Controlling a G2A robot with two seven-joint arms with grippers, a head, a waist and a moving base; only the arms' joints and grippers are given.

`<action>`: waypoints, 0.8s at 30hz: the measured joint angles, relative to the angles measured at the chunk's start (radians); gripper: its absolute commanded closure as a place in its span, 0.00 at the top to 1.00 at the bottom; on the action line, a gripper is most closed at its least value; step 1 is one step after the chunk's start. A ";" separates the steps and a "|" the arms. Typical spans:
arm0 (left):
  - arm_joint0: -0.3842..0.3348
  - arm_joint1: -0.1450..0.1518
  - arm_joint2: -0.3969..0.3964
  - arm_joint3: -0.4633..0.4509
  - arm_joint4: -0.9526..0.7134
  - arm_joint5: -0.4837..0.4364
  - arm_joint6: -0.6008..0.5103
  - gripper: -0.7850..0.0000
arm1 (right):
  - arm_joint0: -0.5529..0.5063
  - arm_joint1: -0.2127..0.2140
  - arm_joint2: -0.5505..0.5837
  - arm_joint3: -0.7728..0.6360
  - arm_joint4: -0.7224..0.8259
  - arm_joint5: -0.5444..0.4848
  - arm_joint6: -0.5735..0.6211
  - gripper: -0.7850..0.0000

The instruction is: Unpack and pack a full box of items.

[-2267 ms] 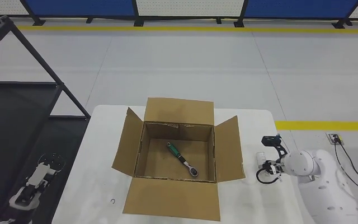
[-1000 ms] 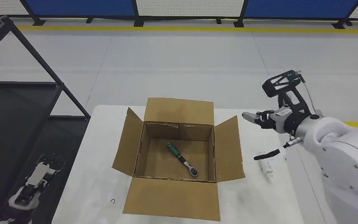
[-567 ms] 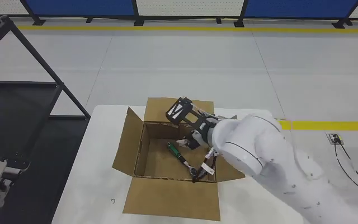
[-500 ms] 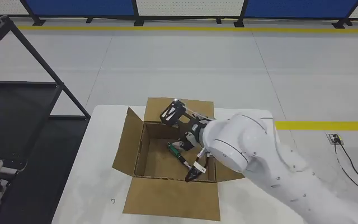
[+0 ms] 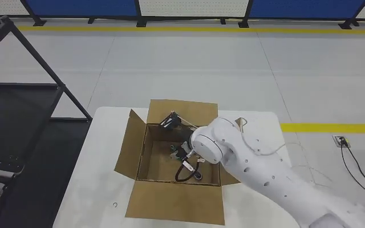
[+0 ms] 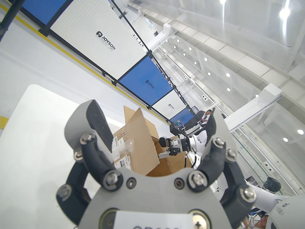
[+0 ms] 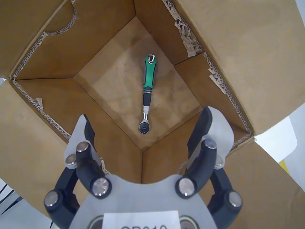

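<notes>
Well, the right gripper (image 7: 146,117) hangs over the open box (image 7: 152,13) with its fingers spread wide and nothing between them. The wrench (image 7: 149,82) lies flat on the box floor straight ahead of it, in line with the gap between the fingers, its metal head nearer the gripper and the green handle pointing away.

It looks like a stiff, solid tool, probably heavy for its size, and not one that will bend or crush. The bare steel neck and head are likely slick, so the green handle seems the better place to pinch, close to the neck so the head's weight tips it less. The fingers already stand across its length. Because it lies flat, the fingertips would have to reach the cardboard on both sides.

The left gripper (image 6: 154,114) is spread and empty, with the box well ahead of it.
</notes>
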 measured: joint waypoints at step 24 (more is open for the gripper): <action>0.151 -0.025 0.066 -0.093 0.067 -0.077 0.031 1.00 | 0.064 -0.260 -0.225 0.630 0.109 -0.302 -0.172 0.79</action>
